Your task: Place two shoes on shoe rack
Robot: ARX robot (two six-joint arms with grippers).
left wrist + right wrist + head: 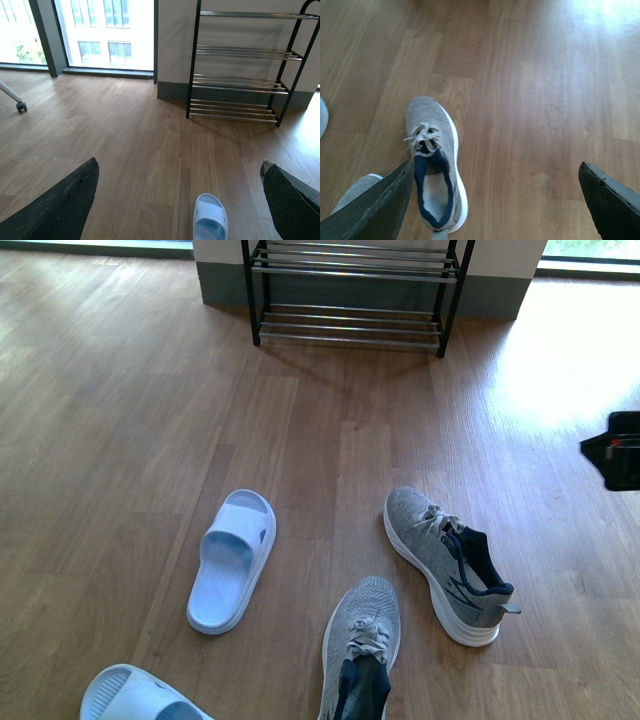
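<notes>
The near shoe [360, 650] stands on the floor [120, 420] at the front view's lower edge, with its toe pointing away. Just beside it to the right and slightly further off, the far shoe [445, 562] stands upright, not touching it. A white slide [233, 558] lies to their left. The right fingers [375, 210] are spread wide, grasping nothing, with the far shoe below them. The left fingers [60, 205] are likewise released and empty. The rack [350, 290] stands against the wall, well apart from both shoes.
</notes>
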